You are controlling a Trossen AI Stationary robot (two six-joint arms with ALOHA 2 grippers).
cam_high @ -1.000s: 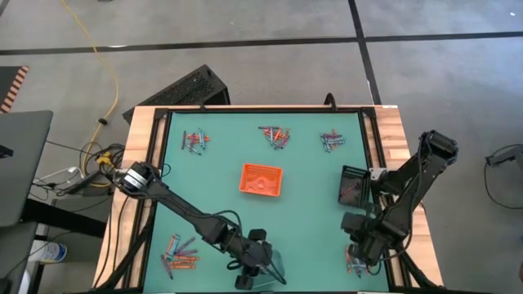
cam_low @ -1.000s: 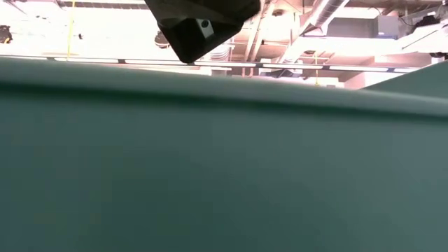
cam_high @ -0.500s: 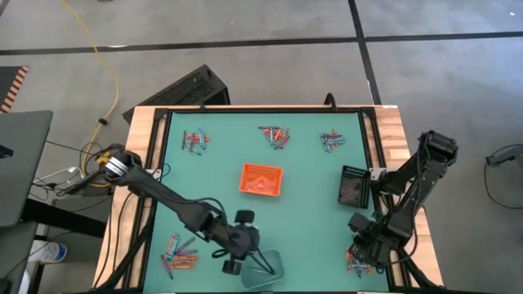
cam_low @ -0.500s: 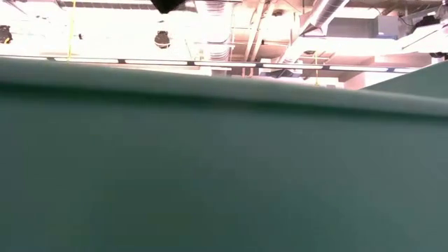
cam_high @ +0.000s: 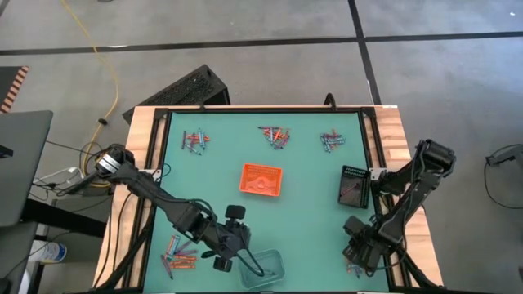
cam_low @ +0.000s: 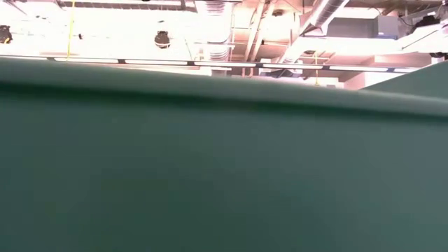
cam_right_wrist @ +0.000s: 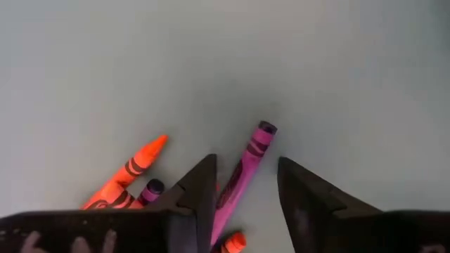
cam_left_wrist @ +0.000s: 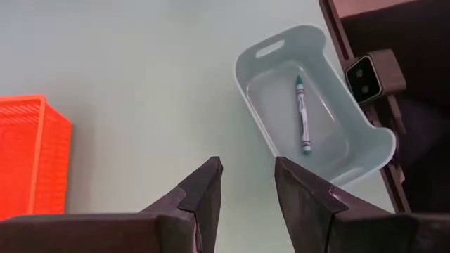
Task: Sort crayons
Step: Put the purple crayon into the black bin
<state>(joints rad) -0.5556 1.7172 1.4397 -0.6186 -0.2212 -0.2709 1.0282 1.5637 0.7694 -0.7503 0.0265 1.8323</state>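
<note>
On green mat [cam_high: 310,180] (wood-edged), crayons [cam_high: 276,135], ceiling ducts [cam_low: 329,14] beyond

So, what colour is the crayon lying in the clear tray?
Blue-grey crayon, alone in the clear tray; left wrist view shows it best.

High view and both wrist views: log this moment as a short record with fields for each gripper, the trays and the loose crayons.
left gripper: open, empty, above the mat near the clear tray
right gripper: open, low over a purple crayon lying between its fingers, not gripped
clear tray: holds one blue-grey crayon
orange tray: mid-mat
black tray: right edge
loose crayons: five piles on the mat; an orange crayon beside the purple one
</note>
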